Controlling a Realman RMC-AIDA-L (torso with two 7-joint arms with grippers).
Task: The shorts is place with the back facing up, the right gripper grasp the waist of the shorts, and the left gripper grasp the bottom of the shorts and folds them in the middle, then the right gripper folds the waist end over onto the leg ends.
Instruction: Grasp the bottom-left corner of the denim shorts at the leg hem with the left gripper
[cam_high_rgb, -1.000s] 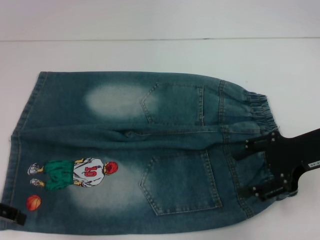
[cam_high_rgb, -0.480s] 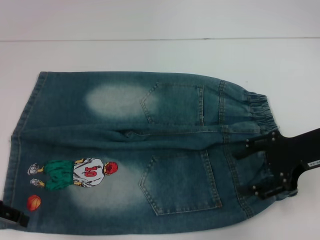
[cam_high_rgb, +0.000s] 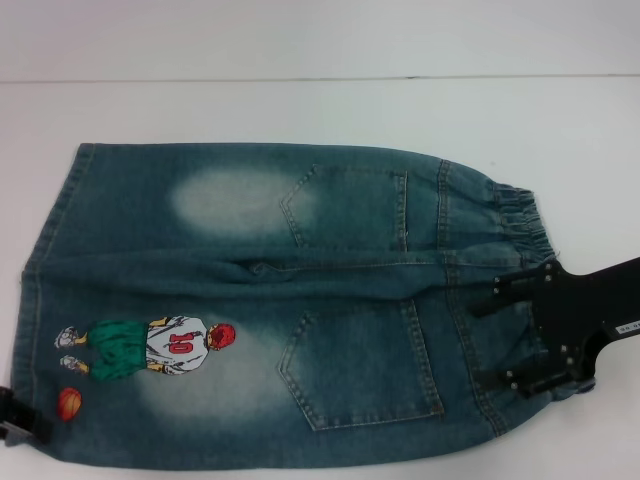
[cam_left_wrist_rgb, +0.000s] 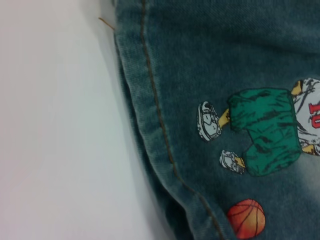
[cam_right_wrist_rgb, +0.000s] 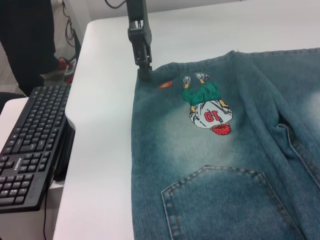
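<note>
denim shorts (cam_high_rgb: 270, 300): floppy, heavyish; grab elastic waistband (cam_high_rgb: 520, 222) and leg hem (cam_left_wrist_rgb: 150, 115)
right gripper (cam_high_rgb: 510, 335): spread open over waist, holding nothing
left gripper (cam_right_wrist_rgb: 142, 62): at hem corner, grip unclear

A plain white tabletop (cam_high_rgb: 300, 110) fills the head view, evenly lit. In the right wrist view, a black computer keyboard (cam_right_wrist_rgb: 27, 145) sits lower left, dark cables (cam_right_wrist_rgb: 70, 30) upper left.
</note>
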